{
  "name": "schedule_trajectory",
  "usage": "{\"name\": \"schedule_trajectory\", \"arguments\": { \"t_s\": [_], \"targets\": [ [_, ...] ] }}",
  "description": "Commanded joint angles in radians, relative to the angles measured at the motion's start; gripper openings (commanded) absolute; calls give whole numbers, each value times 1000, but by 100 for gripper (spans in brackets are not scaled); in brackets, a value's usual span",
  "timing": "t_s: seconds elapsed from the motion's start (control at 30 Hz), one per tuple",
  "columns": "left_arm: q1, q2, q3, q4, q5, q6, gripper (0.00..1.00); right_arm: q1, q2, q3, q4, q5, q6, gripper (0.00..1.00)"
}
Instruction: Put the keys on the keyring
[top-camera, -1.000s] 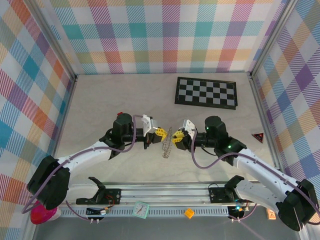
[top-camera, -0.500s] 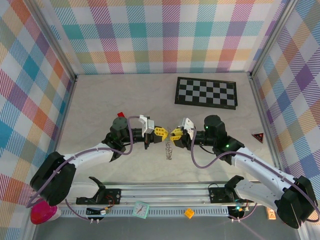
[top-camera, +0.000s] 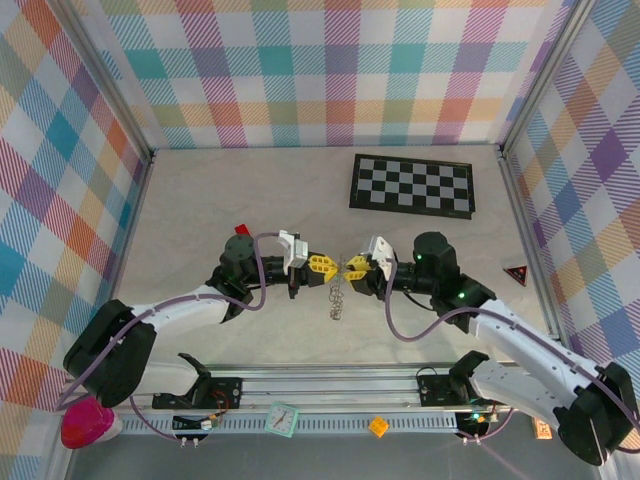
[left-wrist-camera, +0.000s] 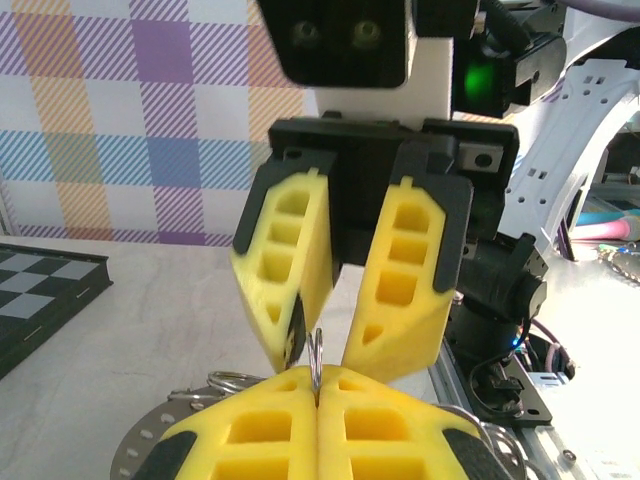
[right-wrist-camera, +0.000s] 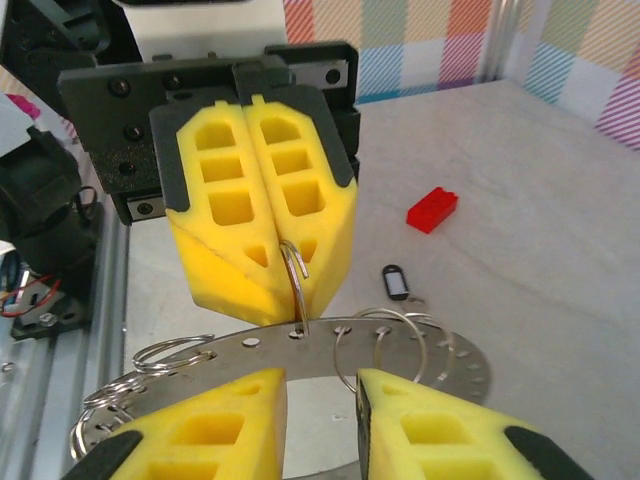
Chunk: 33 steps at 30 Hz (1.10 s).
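— Where do your two arms meet?
— Above the middle of the counter (top-camera: 250, 190), nearer than the chessboard (top-camera: 412, 184). My left pincer (top-camera: 328, 267) comes in from the left and my right pincer (top-camera: 349, 268) from the right, tip to tip and just beside each other

— What does the left one have?
— It is pressed fully together on the keyring (right-wrist-camera: 440, 365), pinching a thin wire loop (left-wrist-camera: 316, 352) that stands up between its pads. That loop passes through a hole in the keyring's flat rim, so the keyring hangs from my left pincer and droops below the two tips. Whether its low end touches the counter I cannot tell

— And the right one?
— Narrowly parted, gripping nothing. Seen from my left wrist, its yellow fingers (left-wrist-camera: 290, 262) stand either side of the wire loop with a slim gap between them. One fingertip is very close to the loop, but I cannot tell if it touches

— And the keys?
— The key with the black head (right-wrist-camera: 396, 282) lies flat on the counter, to the left of the keyring and apart from it. A red block (right-wrist-camera: 432, 209) lies farther left and farther away than that key. Several small split rings (right-wrist-camera: 170, 352) sit along the keyring's rim
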Motion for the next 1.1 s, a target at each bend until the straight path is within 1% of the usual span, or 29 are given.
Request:
{"name": "schedule_trajectory", "arguments": {
  "t_s": [0.0,0.07,0.13,0.33,0.53,0.67,0.87,1.07],
  "targets": [
    [4,9,10,73,38,17,0,4,-33,23,-62,11,-34,27],
    [4,18,14,85,44,17,0,4,-24,33,-62,-27,-15,28],
    [4,30,17,105,50,10,0,4,-4,35,-23,-59,12,28],
    [4,58,15,164,63,-29,0,4,46,43,61,-101,46,26],
    [4,60,13,166,70,-29,0,4,42,44,69,-69,31,22],
    [4,64,15,167,79,-29,0,4,18,39,34,-31,0,24],
    [4,71,20,171,93,-36,0,4,25,53,2,-85,4,24],
    [4,90,26,224,104,-73,0,4,58,63,25,-101,3,22]
  ]
}}
